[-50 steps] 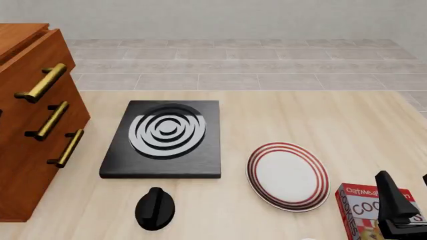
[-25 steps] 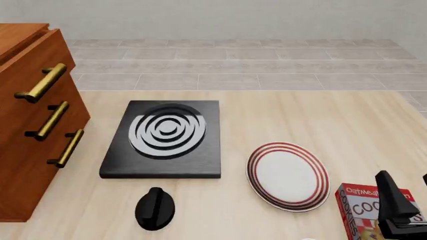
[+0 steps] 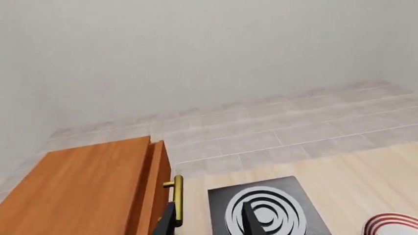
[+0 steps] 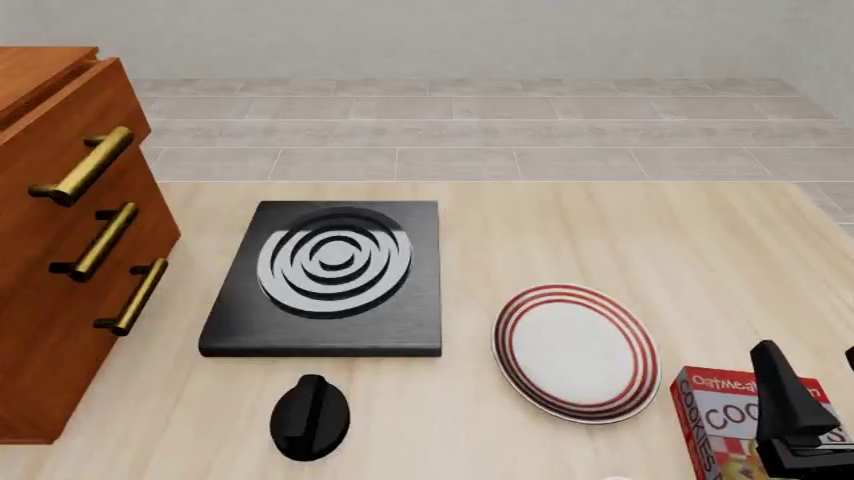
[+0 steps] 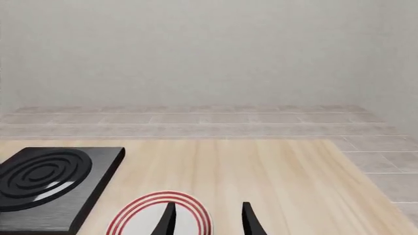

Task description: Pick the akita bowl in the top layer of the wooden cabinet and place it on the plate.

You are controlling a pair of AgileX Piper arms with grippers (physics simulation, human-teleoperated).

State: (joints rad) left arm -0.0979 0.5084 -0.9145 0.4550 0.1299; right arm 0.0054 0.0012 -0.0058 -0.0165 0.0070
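Light wood-grain table [image 4: 534, 230]; beyond its far edge a pale grey tiled floor [image 4: 467, 130], then a plain off-white wall [image 4: 467, 35]. Wooden cabinet [image 4: 60, 240] at the table's left edge, three brass bar handles facing right; the top layer [image 4: 54, 110] juts slightly proud of the two drawers beneath, its inside not visible from any view, so the akita bowl cannot be seen. Plate [image 4: 577, 352] lies flat on the table, right of centre and near. Black slab with grey-white rings [image 4: 330, 275] lies between cabinet and plate, just apart from the plate's far-left rim. Black knob [image 4: 311, 418] on the table nearer than the slab. Red cookie box [image 4: 727, 420] at the near right, just beside the plate, partly covered by the right gripper [image 5: 207, 219], whose fingers stand spread with a gap between, holding nothing. Left gripper [image 3: 209, 220]: two dark fingertips at the wrist view's edge, apart, one close to the top handle; nothing between them.
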